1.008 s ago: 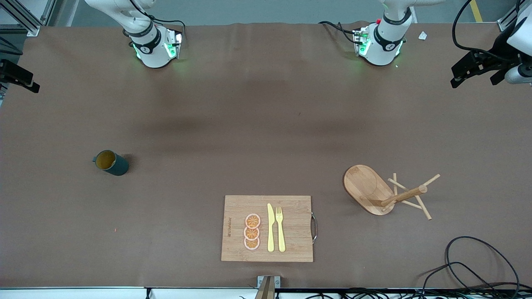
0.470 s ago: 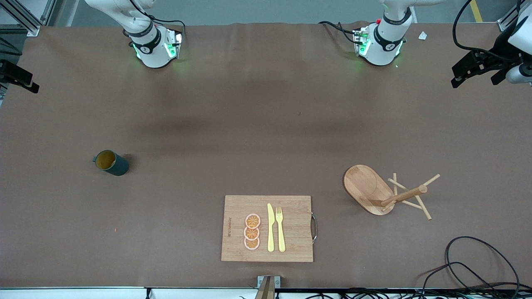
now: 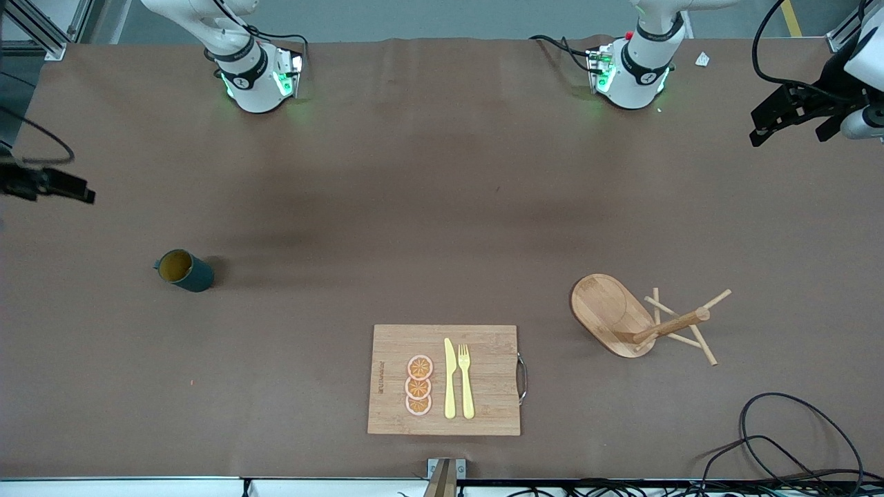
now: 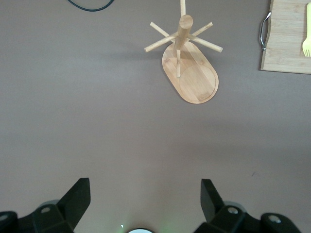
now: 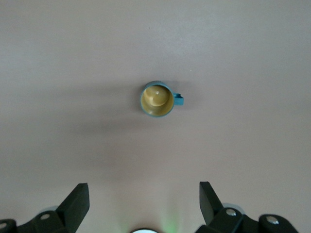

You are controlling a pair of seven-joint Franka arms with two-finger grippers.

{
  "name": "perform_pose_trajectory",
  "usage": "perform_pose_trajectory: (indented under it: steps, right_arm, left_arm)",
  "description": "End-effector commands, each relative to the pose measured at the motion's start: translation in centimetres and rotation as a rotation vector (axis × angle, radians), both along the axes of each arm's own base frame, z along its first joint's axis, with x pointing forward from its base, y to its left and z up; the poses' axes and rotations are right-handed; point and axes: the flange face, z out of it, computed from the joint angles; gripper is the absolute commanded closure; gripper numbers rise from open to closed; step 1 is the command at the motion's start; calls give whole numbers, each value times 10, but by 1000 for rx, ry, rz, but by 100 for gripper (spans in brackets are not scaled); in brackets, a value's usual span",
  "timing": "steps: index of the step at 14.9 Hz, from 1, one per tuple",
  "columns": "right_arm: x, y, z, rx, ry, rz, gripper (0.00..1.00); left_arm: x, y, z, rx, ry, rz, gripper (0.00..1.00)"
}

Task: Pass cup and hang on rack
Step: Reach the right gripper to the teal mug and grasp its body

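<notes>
Brown table (image 3: 442, 207) bears a small dark teal cup (image 3: 184, 270) upright toward the right arm's end, well apart from the light wooden rack (image 3: 642, 319); right gripper (image 5: 143, 204) and left gripper (image 4: 145, 204) both spread wide

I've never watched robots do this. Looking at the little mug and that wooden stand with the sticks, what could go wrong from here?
Three guesses. The cup is small with a tiny handle, so the open right gripper, high over it, could knock it over. It stands at the right arm's end of the table, the rack at the left arm's, so it could drop in the handover to the open left gripper. The rack's pegs are thin; a missed hang might tip it.
</notes>
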Motion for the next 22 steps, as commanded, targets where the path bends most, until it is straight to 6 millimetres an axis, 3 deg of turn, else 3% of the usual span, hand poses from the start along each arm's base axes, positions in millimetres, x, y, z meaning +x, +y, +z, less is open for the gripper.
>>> perform_pose_trajectory:
  steps: [1, 8, 11, 15, 17, 18, 21, 22]
  right_arm:
    - [15, -9, -45, 20, 13, 64, 0]
    - [9, -46, -181, 47, -75, 282, 0]
    - [0, -47, -237, 59, -73, 325, 0]
    - [-6, -52, -290, 90, -95, 419, 0]
    - [-6, -51, -304, 107, -94, 400, 4]
    - [-7, -52, -308, 110, -89, 397, 17]
    - [-8, -50, -314, 116, -80, 396, 86]
    - [-7, -48, -314, 118, -79, 395, 98]
  left_arm:
    - [0, 1, 7, 8, 1, -18, 0]
    - [0, 2, 10, 6, -5, -20, 0]
    - [1, 4, 7, 6, 1, -17, 0]
    - [4, 4, 4, 6, 7, -19, 0]
    - [5, 4, 2, 6, 10, -19, 0]
    - [5, 4, 3, 6, 9, -19, 0]
    - [5, 4, 2, 6, 12, -19, 0]
    - [5, 4, 2, 6, 12, -19, 0]
